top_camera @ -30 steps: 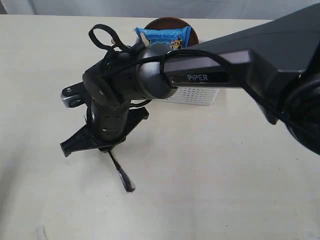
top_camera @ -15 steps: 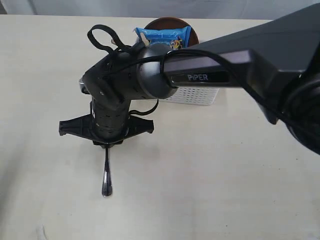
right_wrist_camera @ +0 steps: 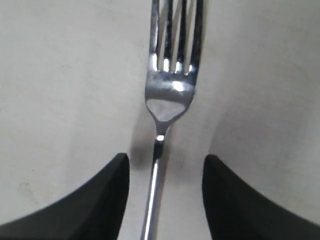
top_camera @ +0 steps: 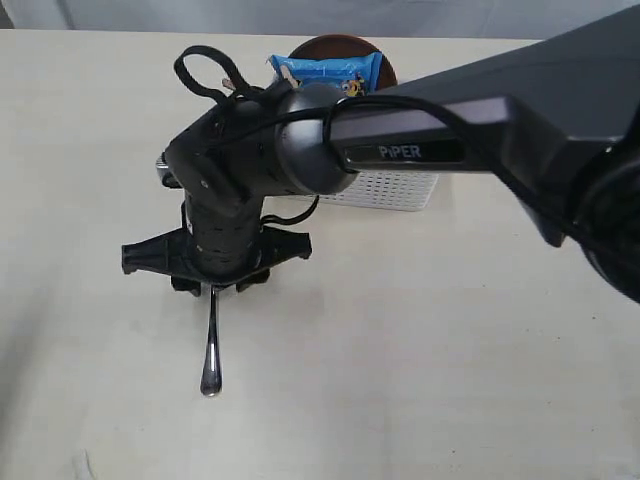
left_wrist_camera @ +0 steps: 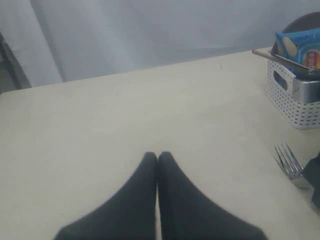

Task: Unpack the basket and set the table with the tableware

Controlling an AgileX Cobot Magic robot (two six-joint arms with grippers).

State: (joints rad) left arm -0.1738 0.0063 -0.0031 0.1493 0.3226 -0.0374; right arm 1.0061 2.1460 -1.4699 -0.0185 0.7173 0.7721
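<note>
A steel fork [right_wrist_camera: 170, 95] lies flat on the cream table [top_camera: 420, 360], its handle [top_camera: 210, 350] pointing toward the front edge. My right gripper [right_wrist_camera: 166, 159] hovers low over it and is open, one black finger [right_wrist_camera: 107, 200] on each side of the handle, neither touching it. In the exterior view that gripper [top_camera: 215, 283] sits left of the white basket [top_camera: 390, 188]. A brown plate [top_camera: 345, 45] stands up in the basket. Wooden chopsticks [left_wrist_camera: 272, 56] lie across the basket [left_wrist_camera: 295, 105]. My left gripper [left_wrist_camera: 157, 158] is shut and empty above bare table.
A blue chip bag [top_camera: 325, 70] lies on top of the basket. The right arm [top_camera: 480, 130] stretches across from the right edge over the basket's front. The fork tines [left_wrist_camera: 287, 160] show at the edge of the left wrist view.
The right gripper turned the fork from a diagonal to straight toward the front edge, set it on the table, then opened and let it go. The left gripper has not moved.
</note>
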